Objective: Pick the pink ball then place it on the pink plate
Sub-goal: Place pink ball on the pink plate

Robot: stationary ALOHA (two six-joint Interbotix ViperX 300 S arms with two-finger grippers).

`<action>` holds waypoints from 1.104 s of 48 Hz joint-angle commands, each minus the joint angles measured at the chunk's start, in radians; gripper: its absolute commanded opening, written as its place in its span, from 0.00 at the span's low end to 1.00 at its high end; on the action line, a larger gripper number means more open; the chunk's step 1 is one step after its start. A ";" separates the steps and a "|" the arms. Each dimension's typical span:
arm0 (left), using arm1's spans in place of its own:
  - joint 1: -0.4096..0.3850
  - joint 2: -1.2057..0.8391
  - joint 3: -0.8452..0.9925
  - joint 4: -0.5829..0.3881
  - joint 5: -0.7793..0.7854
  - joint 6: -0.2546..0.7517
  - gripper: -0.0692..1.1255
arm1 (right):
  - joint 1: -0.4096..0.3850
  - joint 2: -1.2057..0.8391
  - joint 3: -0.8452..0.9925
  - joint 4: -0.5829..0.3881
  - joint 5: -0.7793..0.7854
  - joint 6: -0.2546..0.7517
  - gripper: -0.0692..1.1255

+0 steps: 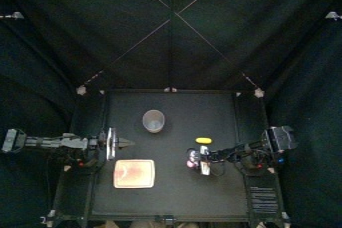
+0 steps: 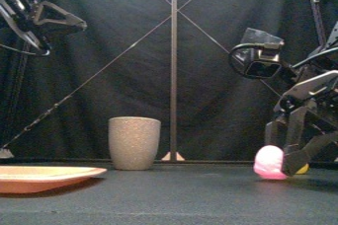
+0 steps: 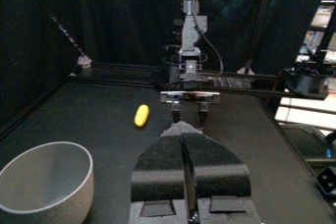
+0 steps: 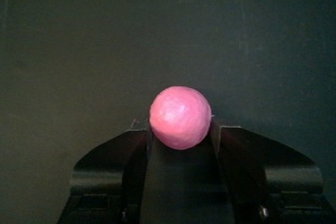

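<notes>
Black counter (image 1: pixel 174 197), black curtains behind. Right gripper (image 4: pixel 182 128) — jaws closed on the pink ball (image 2: pixel 270 162), low at the counter's right, well apart from the pink plate (image 1: pixel 135 175) at front-left. Left gripper (image 3: pixel 187 132) rests at left, jaws pressed together, empty. Front view cuts the plate off; yellow toy (image 1: pixel 203 140) sits half hidden behind the right gripper's finger.

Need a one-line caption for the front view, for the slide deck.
Right end effector grips the pink ball near the table surface; grey cup mid-table, pink plate at left.

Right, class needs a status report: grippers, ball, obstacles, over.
Left gripper shut, resting left. Right gripper shut on pink ball, held low. Nothing between ball and pink plate.
</notes>
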 commanded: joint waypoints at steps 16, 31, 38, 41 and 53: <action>0.008 0.005 -0.009 -0.002 -0.009 0.002 0.06 | 0.006 0.126 -0.393 -0.083 -0.031 -0.005 0.71; 0.012 0.005 -0.008 -0.002 -0.008 0.003 0.06 | 0.008 0.474 -0.810 -0.166 -0.011 -0.003 0.71; 0.012 0.005 -0.008 -0.002 -0.009 0.003 0.06 | 0.005 0.572 -0.940 -0.169 0.046 -0.002 0.71; 0.012 0.005 -0.005 -0.002 -0.009 0.005 0.06 | 0.005 0.594 -0.980 -0.169 0.078 0.000 0.71; 0.012 0.005 0.003 -0.002 -0.008 0.005 0.06 | 0.003 0.649 -1.097 -0.123 0.161 0.000 0.71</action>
